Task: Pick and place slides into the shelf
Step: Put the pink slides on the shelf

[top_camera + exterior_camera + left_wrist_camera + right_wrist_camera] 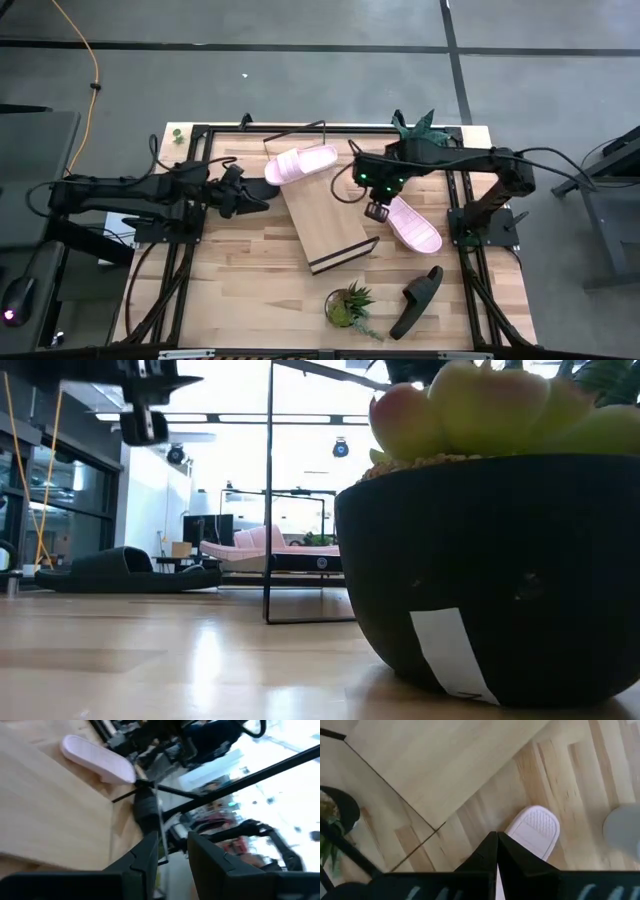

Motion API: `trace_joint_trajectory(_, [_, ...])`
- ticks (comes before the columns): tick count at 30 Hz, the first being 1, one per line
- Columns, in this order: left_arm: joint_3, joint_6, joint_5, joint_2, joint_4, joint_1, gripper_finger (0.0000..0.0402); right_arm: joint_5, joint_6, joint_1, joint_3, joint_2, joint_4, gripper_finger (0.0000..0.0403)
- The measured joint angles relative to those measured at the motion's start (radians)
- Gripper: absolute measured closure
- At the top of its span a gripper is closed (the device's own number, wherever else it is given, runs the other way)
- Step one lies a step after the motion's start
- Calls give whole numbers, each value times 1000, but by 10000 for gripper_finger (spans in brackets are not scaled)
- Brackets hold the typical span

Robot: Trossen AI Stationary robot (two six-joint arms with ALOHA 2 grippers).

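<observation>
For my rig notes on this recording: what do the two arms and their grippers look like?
Both arms are matte black, jointed, with black cables trailing. The right arm shows small green lights near its wrist. Left gripper and right gripper have flat, angular black fingers.

Grey floor, orange cable, bright ceiling lights.

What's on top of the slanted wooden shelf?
One pink slide lies on the shelf, at its upper end. The rest of the board is bare. The other pink slide and a black slide lie on the table, not the shelf.
</observation>
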Motion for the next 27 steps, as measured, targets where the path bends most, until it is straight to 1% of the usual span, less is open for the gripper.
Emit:
trace_joint_trajectory(2, [56, 33, -50, -3, -99, -29, 307, 5, 46, 10, -71, -56, 34, 402])
trace_joint_trajectory(5, [136, 78, -128, -1, -214, -74, 307, 5, 154, 27, -222, -179, 110, 402])
trace_joint_trajectory(7, [177, 103, -184, -1, -252, -103, 307, 1, 246, 43, -337, -273, 167, 402])
trace_joint_trajectory(10, [228, 133, -263, -2, -287, -141, 307, -41, 401, 74, -491, -410, 275, 402])
trace_joint_trajectory(14, [273, 145, -359, -2, -317, -171, 307, -73, 591, 141, -639, -563, 365, 402])
trace_joint_trajectory(16, [278, 145, -389, -2, -322, -178, 307, -75, 657, 183, -688, -625, 366, 402])
trace_joint_trajectory(19, [279, 127, -399, -1, -326, -181, 307, -77, 717, 244, -741, -706, 366, 400])
trace_joint_trajectory(21, [279, 102, -403, 5, -326, -181, 307, -102, 750, 279, -763, -755, 376, 391])
trace_joint_trajectory(23, [279, 78, -403, 9, -328, -181, 307, -119, 773, 311, -777, -795, 380, 374])
trace_joint_trajectory(27, [279, 21, -410, 34, -327, -181, 307, -137, 800, 373, -781, -846, 370, 322])
